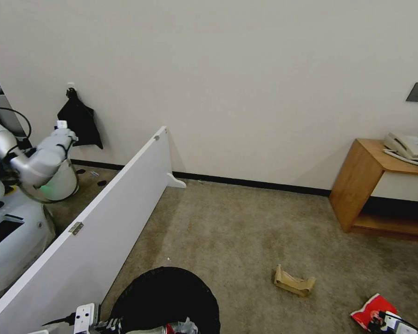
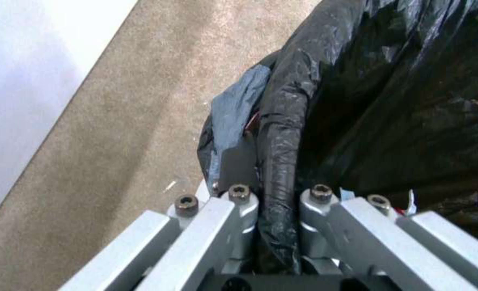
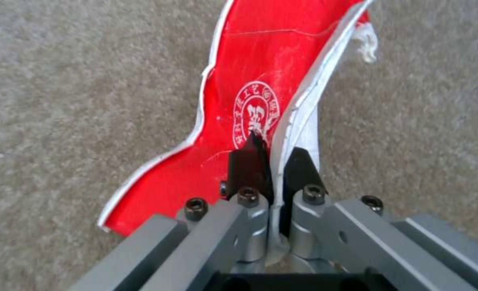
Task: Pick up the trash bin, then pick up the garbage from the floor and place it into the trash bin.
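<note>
While bin rides along: left gripper [image 2: 274, 226] clamps bag rim [image 2: 282, 133] to carry it.
Right gripper [image 3: 274, 161]: pinching red wrapper [image 3: 239, 121], probably lifted for binning.

The round trash bin lined with a crinkly black bag [image 1: 165, 301] stands on beige carpet beside a long white panel [image 1: 102, 222]. Folded brown cardboard [image 1: 293, 281] lies nearby; a crushed red wrapper [image 1: 372, 310] lies farther right.

head high, wrist views close, downward
</note>
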You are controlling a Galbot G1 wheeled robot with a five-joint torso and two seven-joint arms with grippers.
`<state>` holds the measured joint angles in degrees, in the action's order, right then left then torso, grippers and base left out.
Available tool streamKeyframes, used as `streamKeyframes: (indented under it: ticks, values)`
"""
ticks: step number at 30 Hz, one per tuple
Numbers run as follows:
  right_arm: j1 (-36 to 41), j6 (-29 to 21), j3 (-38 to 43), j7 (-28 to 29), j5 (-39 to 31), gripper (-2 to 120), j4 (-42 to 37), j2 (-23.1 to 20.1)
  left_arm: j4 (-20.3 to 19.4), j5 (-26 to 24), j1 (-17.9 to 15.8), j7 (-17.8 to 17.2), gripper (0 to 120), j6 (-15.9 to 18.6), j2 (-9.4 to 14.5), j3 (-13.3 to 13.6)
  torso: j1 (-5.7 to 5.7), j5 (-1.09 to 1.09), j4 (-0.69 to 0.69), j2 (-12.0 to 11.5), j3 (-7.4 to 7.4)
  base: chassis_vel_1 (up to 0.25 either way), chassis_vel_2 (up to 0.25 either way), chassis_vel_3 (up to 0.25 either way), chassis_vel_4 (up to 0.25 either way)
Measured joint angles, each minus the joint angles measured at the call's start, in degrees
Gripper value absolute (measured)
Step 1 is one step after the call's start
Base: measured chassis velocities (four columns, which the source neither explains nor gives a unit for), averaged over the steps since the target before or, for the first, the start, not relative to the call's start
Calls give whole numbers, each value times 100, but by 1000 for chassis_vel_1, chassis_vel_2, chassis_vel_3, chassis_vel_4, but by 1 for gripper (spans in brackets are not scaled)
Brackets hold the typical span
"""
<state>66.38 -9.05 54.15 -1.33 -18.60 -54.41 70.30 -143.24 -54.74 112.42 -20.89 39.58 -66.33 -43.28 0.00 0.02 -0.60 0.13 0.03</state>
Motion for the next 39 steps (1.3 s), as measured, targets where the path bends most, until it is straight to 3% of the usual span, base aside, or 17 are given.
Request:
streamKeyframes:
  ticks: [6, 9, 11, 15, 17, 20, 22, 30, 32, 38, 39]
  values:
    - [343, 159, 38, -131, 21, 0, -541, -46, 0, -39, 8, -6, 3, 0, 33, -3, 0, -1, -3, 0, 0, 0, 0, 0, 0]
    - [594, 278, 61, -222, -115, 0, -1168, -101, 0, -53, 11, -11, 3, 2, 55, -4, 0, -1, -4, 0, 0, 0, 0, 0, 0]
    - [785, 595, 63, -396, -215, 0, -1814, -187, 0, -58, 5, -17, 3, 5, 68, -2, 0, -3, -1, 0, 0, 0, 0, 0, 0]
    - [914, 1009, 44, -695, -387, 0, -2317, -294, 0, -67, 2, -26, 3, 9, 73, -2, 0, -2, 0, 0, 0, 0, 0, 0, 0]
    - [1076, 1430, -58, -1059, -847, 0, -2859, -516, 0, -112, 0, -53, 3, 20, 78, -5, 0, -2, -1, 1, 0, 0, 0, 0, 0]
    - [1131, 1567, -113, -1182, -1020, 0, -3078, -623, 0, -141, -7, -73, 3, 29, 79, -8, 0, -1, -2, 0, 1, 0, 0, 0, 0]
    - [1241, 1744, -253, -1422, -1429, 0, -3627, -891, 0, -169, -20, -93, 3, 41, 79, -11, 0, -3, -2, 0, 1, 0, 0, 0, 0]
    - [1314, 1923, -702, -1890, -2638, 0, -4863, -1443, 0, -181, -23, -97, 3, 45, 65, -12, 0, -3, -1, 0, 1, 0, 0, 0, 0]
    - [1264, 1986, -1114, -2139, -3168, 0, -5396, -1808, 0, -222, -26, -109, 3, 55, 63, -27, 0, -3, -2, 0, 1, 0, 0, 0, 0]
    - [1090, 2095, -1629, -2358, -3446, 0, -5719, -2180, 0, -222, -56, -114, 3, 58, 63, -19, 0, -2, -1, 0, 1, 0, 0, 0, 0]
    - [974, 2138, -1903, -2539, -3590, 0, -5846, -2442, 0, -223, -71, -118, 3, 60, 53, -21, 0, -1, -2, 0, 1, 0, 0, 0, 0]
